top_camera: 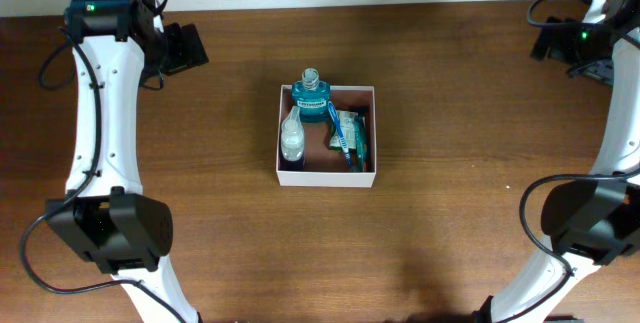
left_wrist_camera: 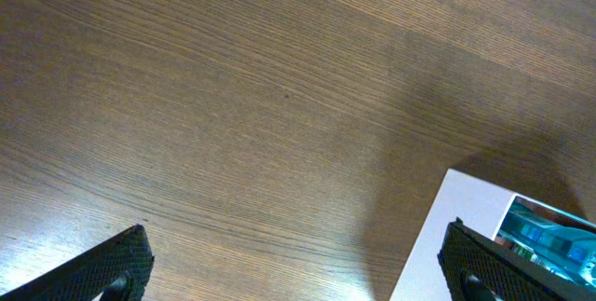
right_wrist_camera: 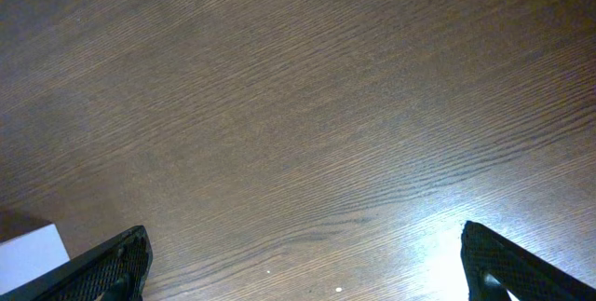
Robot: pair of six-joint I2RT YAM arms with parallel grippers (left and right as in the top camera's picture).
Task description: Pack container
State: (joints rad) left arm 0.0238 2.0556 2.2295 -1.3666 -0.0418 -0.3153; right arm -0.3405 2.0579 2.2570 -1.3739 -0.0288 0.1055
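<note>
Your container (top_camera: 326, 176) sits in the middle of the bench (top_camera: 460, 113), with a teal bottle (top_camera: 312, 100) at its back edge and a pale bottle (top_camera: 292, 138) along its left wall. Your left gripper (left_wrist_camera: 296, 268) hangs over bare wood beside the container's corner, jaws wide and empty. The right gripper (right_wrist_camera: 305, 264), well apart from the container, also has wide, empty jaws.

**Grained wood, matt card, glossy plastic**

The counter (top_camera: 450, 113) is dark brown wood, smooth and finely grained, with a soft sheen under the light. The container (top_camera: 326, 176) has thin matt white walls, like card, and a dull reddish-brown inside. The teal bottle (top_camera: 311, 103) looks like glossy translucent plastic. The left fingers (left_wrist_camera: 102, 268) and right fingers (right_wrist_camera: 102, 264) are matt black and finely textured.
</note>
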